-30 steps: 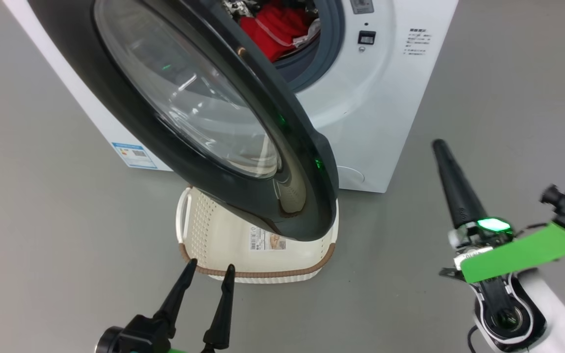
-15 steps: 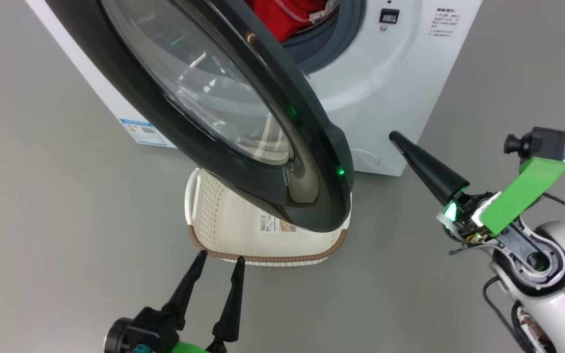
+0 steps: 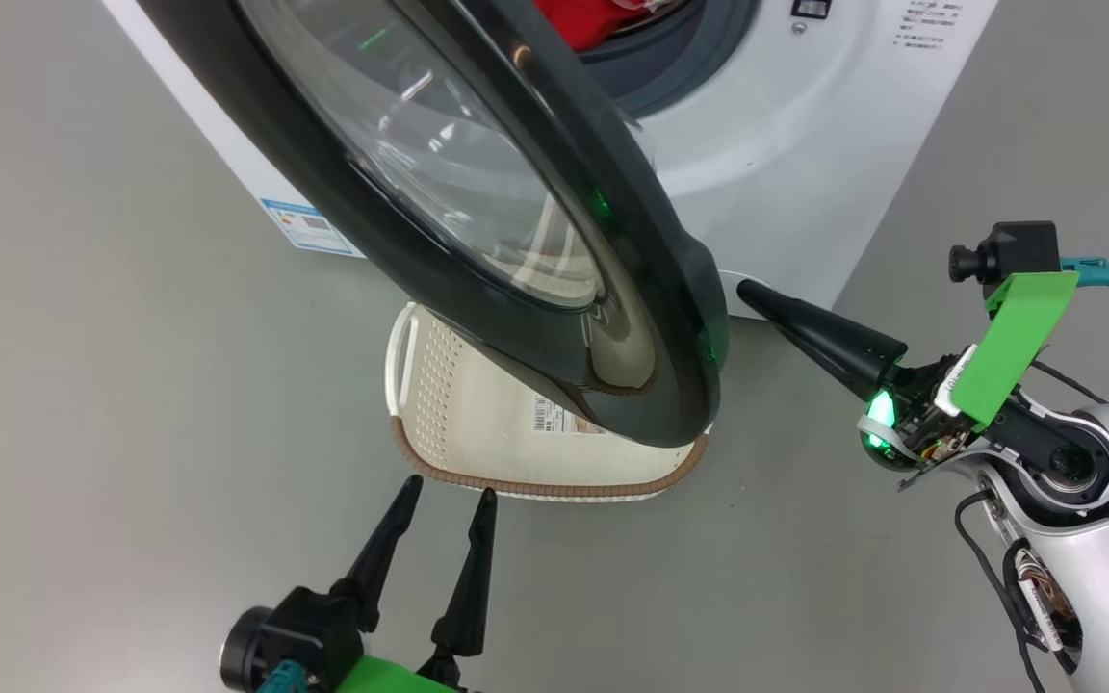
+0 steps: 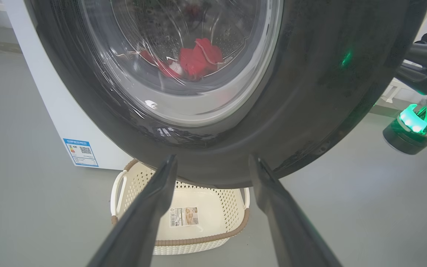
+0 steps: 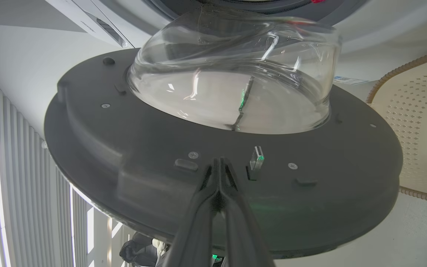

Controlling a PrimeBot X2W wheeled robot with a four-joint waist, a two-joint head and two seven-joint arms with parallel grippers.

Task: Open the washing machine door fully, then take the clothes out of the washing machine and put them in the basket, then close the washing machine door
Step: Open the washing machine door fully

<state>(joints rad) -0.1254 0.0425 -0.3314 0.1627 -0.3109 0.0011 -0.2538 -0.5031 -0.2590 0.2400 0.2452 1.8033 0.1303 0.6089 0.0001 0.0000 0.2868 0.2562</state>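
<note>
The right end effector (image 3: 749, 290), pinched closed and empty, has the washing machine door (image 3: 680, 327) just ahead of its tip; push steadily near the rim. The left end effector (image 3: 449, 489) hovers spread, empty.

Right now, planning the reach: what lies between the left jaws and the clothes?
The washing machine door; the left wrist view shows the clothes through its glass.
</note>
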